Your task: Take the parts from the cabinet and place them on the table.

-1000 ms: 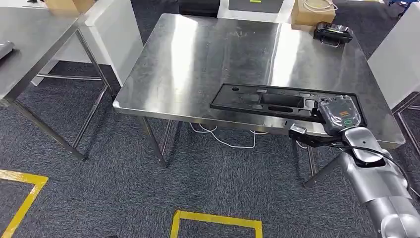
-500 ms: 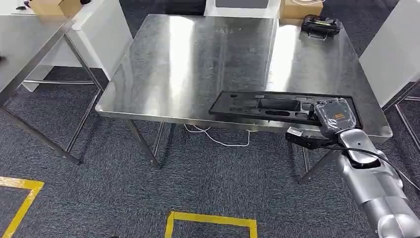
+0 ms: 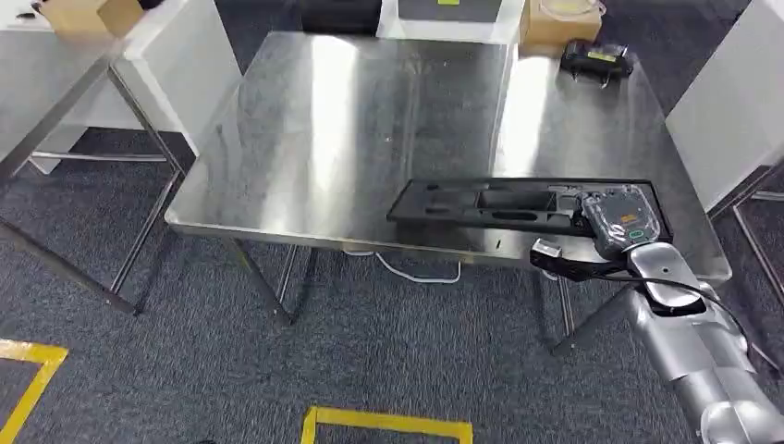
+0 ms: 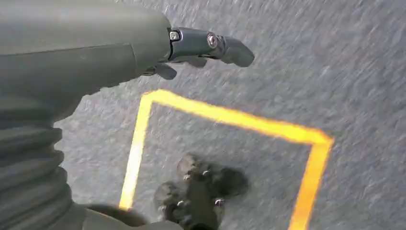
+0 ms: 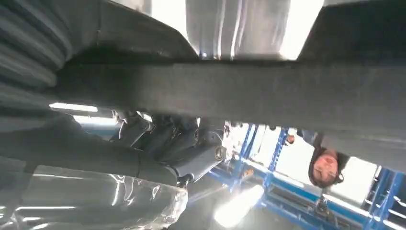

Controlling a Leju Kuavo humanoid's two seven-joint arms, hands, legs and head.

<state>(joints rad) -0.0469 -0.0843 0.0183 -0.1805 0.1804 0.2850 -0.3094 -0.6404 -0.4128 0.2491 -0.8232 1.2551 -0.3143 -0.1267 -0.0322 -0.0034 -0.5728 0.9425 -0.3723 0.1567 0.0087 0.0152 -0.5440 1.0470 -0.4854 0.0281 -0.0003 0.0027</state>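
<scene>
The part was a long, flat black tray-like piece with moulded recesses of differing shapes along its length; it lay over the near edge strip of the steel table, parallel to that edge and toward the table's right corner. The right hand, wrapped in clear plastic with an orange and a green mark on its back, gripped the part at its right end; in the right wrist view the dark fingers curled under the part's black edge, with the plastic wrap gleaming beside them. The silver right arm reached in from the lower right, a black cable looping along it. The left hand hung over the floor, its dark fingers stretched out and holding nothing. The table top was brushed steel, scuffed, with two bright bands of reflected light running front to back. At its far right corner sat a small black device with a yellow label, well apart from the part, and a cardboard box stood just behind it. A second steel table stood to the left, separated by a gap of grey carpet. Yellow tape lines marked the carpet in front. A white cable drooped under the table's near edge. A white panel flanked the table's right side closely. A person appeared in the right wrist view, beyond blue racking.
</scene>
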